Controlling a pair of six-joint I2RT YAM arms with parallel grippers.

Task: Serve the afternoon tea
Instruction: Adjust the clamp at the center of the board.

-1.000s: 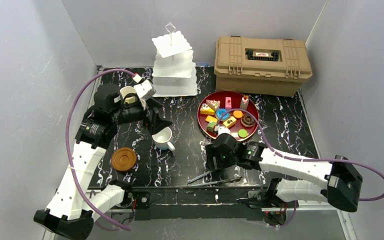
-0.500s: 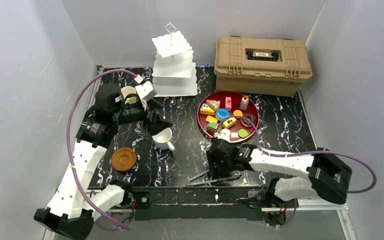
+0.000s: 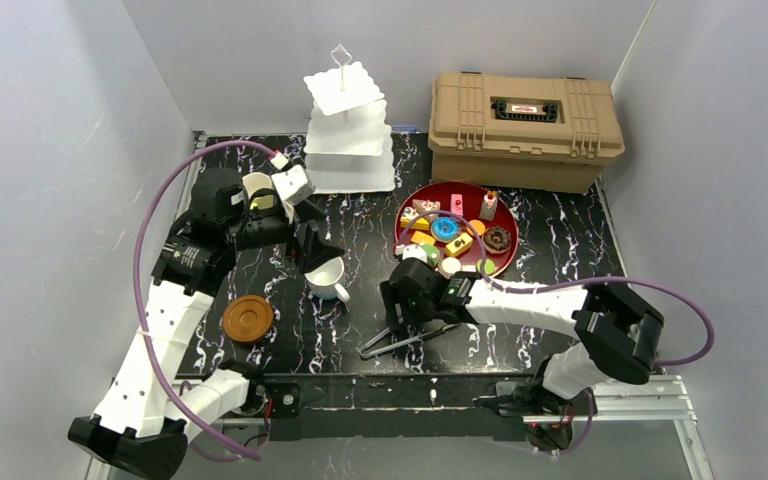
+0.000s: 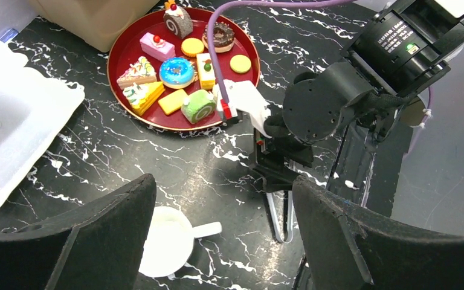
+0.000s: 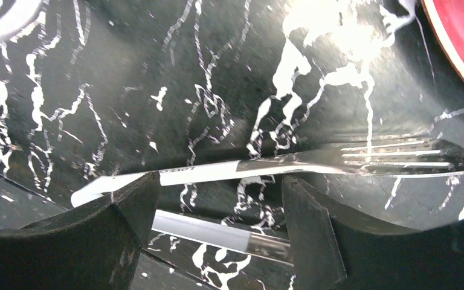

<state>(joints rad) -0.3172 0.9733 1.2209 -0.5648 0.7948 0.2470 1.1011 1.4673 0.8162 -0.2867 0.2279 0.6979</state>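
Observation:
The white mug [image 3: 324,277] stands on the black marble table, and my open left gripper [image 3: 312,250] hovers high above it. In the left wrist view the white mug [image 4: 166,241] lies low between the spread fingers [image 4: 115,223]. The pale yellow-green mug [image 3: 258,188] sits behind the left wrist. A brown coaster [image 3: 247,317] lies at the front left. The white cake stand [image 3: 348,135] stands at the back. Toy pastries [image 3: 443,228] fill a red tray [image 3: 460,185]. My right gripper [image 3: 400,315] is open, low over metal tongs [image 3: 390,343]; its fingers [image 5: 127,205] straddle one tong arm [image 5: 229,235].
The tan ribbed case [image 3: 525,115] stands at the back right, behind the tray. The tongs' slotted end [image 5: 405,158] points toward the tray rim [image 5: 459,42]. The table's front edge rail [image 3: 390,388] runs just below the tongs. Grey walls enclose three sides.
My right gripper has swung left along the front of the table, and the tongs now lie further left and turned. The left arm has barely moved.

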